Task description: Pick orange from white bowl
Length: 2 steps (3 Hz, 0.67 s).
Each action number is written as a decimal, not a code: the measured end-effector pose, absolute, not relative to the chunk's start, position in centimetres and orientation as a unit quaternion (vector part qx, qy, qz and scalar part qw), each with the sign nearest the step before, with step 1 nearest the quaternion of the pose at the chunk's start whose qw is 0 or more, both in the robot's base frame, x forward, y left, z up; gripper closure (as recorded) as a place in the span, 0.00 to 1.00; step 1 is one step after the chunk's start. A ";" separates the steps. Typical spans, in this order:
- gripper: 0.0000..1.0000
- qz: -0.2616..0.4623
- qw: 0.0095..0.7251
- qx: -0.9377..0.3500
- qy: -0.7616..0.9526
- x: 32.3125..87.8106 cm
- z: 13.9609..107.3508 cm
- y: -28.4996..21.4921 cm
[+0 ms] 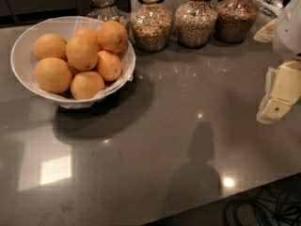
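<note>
The white bowl (pixel 21 55) stands at the far left of the grey counter, with a crinkled white lining at its edge. It holds several oranges. The orange (pixel 113 36), round and deeper in colour, lies on top at the bowl's back right. A smaller oval orange (pixel 109 66) lies just below it, and paler ones fill the left and front. My gripper (pixel 278 95), cream-coloured, hangs at the right edge of the view above the counter. It is far to the right of the bowl and touches nothing.
Several glass grain jars (pixel 151 23) stand in a row along the back, right of the bowl. The grey counter (pixel 178 140) has its front edge at the lower right, with dark cables (pixel 263 208) below it.
</note>
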<state>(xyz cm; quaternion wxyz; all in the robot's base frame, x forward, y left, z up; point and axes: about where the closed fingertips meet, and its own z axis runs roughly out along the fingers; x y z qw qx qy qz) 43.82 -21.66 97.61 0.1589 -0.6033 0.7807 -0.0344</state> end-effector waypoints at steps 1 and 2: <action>0.00 -0.036 0.165 -0.606 0.777 44.1 97.7 -21.3; 0.00 -0.027 0.189 -0.628 0.755 46.0 97.3 -19.0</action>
